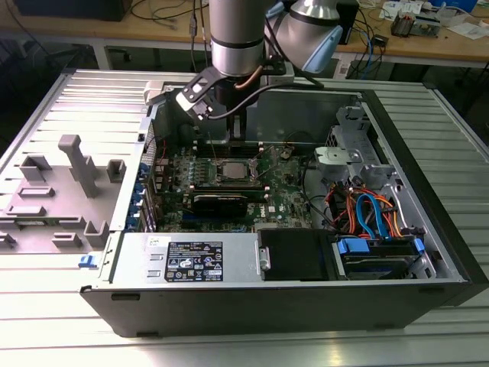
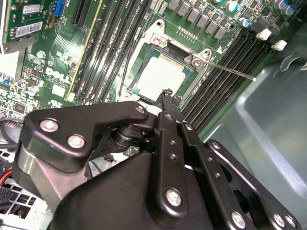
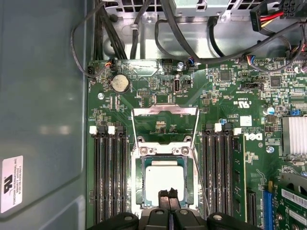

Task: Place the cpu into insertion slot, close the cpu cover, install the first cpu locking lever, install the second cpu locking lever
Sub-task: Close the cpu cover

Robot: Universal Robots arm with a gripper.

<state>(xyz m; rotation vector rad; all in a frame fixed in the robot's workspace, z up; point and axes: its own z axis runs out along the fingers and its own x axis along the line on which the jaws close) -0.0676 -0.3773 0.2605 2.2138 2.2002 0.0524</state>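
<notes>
Already seated: flat silver-grey square cpu [image 3: 164,178] in dark silver-rimmed insertion slot [image 3: 140,182]; thin silver window-frame cpu cover [image 3: 165,111] open. Black gripper [image 1: 237,144], tips together, at slot's 12 o'clock in the exterior view. Likely cover-closing: press frame down evenly.

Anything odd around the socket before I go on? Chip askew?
Nothing stands out. The cpu lies flat and square in the insertion slot. The cpu cover is flipped open and a locking lever juts over the memory slots, unlatched rather than bent. The claw hangs shut at the cpu's edge.
</notes>
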